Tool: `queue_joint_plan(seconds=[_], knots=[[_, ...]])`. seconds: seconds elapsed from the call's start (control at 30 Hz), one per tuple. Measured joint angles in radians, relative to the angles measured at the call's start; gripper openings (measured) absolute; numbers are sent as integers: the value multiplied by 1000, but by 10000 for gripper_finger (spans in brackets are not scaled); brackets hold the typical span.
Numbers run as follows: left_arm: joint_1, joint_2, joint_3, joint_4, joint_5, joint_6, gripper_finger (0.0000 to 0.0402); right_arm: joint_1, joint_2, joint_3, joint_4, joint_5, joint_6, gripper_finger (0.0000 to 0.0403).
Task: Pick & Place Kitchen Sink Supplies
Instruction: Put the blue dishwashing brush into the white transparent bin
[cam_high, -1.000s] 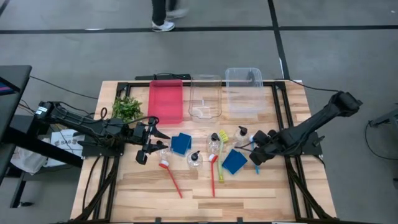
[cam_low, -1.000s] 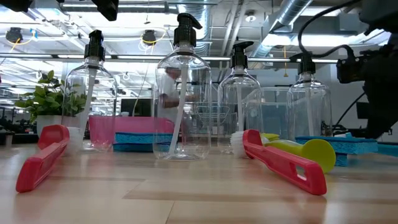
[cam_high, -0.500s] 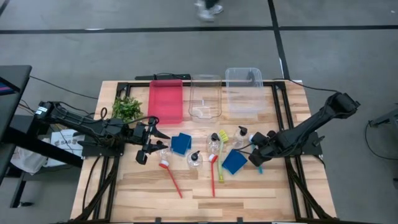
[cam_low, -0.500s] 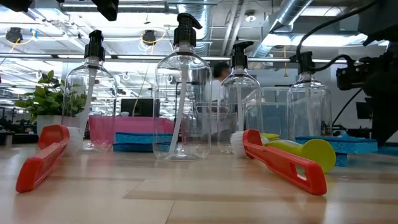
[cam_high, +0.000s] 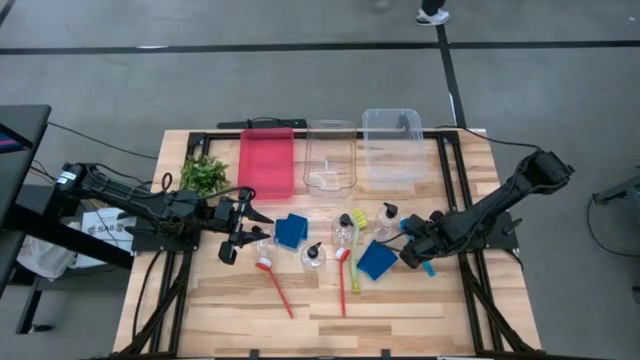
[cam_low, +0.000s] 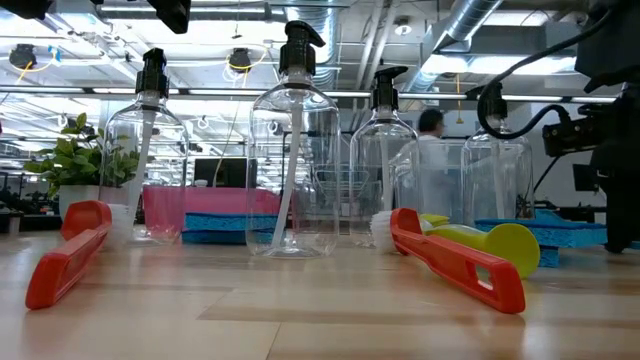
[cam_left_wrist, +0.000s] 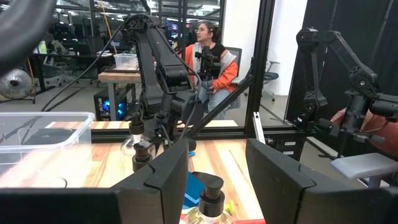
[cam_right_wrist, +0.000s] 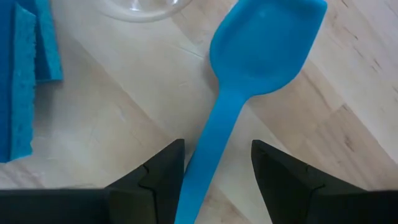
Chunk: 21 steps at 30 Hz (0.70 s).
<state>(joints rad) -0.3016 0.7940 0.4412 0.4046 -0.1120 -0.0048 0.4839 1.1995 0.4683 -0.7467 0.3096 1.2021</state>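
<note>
Change: the right pincer (cam_high: 418, 252) has come down a little and now hangs low over the blue brush (cam_right_wrist: 249, 81).
Right pincer: open, one finger on each side of the blue handle, not yet closed on it.
Blue brush: flat on the wood, just beside a blue sponge (cam_high: 375, 259) and a clear bottle (cam_high: 388, 219).
Left pincer: (cam_high: 240, 232) unchanged, open, holding nothing, near another bottle (cam_high: 262, 243).
Other supplies: the red brush (cam_high: 276, 287) and second sponge (cam_high: 290, 230) lie mid-surface.
Meaning: probably the blue brush is the next pick; no supply seems to be in the clear bins (cam_high: 392, 150) so far.
</note>
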Motion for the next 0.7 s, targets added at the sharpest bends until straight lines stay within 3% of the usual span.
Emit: queue_joint_plan(seconds=[0.2, 0.53, 0.7], knots=[[0, 0, 0, 0, 0, 0, 163, -1, -1, 0, 2, -27, -4, 161], [0, 0, 0, 0, 0, 0, 163, -1, -4, 3, -1, -116, -6, 71], [0, 0, 0, 0, 0, 0, 163, -1, -5, 3, -3, -123, -31, 45]])
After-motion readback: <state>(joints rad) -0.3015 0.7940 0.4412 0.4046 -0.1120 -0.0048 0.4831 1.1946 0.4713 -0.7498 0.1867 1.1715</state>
